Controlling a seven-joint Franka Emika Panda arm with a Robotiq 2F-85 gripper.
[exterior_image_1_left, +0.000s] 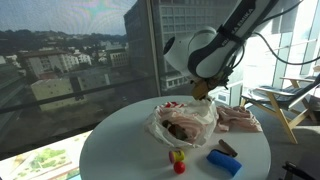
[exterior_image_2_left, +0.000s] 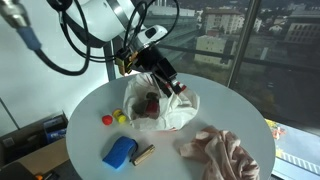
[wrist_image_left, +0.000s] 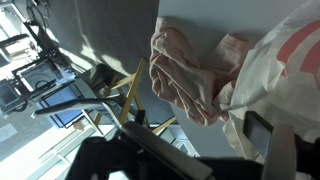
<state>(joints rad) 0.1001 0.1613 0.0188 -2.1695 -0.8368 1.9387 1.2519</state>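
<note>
— Where's the gripper (exterior_image_2_left: 174, 84)?

— In an exterior view it hangs over the upper part of the plastic bag (exterior_image_2_left: 186, 110), fingers slanting down to the lower right, tips at the bag's crumpled top. I can't tell whether they touch it.

— Spread or pinching?

— Spread, as far as the wrist view shows: one finger (wrist_image_left: 264, 138) stands far at the right, nothing clamped.

— And the bag?

— Middle of the round white table (exterior_image_2_left: 88, 128). It lies slumped, its long axis running left to right in the frame and dipping slightly to the right. A dark red lump (exterior_image_2_left: 150, 105) shows through at the left end. Which way the mouth faces I can't tell.

— Around it?

— The pink cloth (exterior_image_2_left: 226, 150) is at the lower right, just beside the bag. The blue block (exterior_image_2_left: 119, 152) and a brown piece (exterior_image_2_left: 143, 154) are at the lower left, touching. The red (exterior_image_2_left: 106, 119) and yellow (exterior_image_2_left: 120, 117) bits lie left of the bag.
</note>
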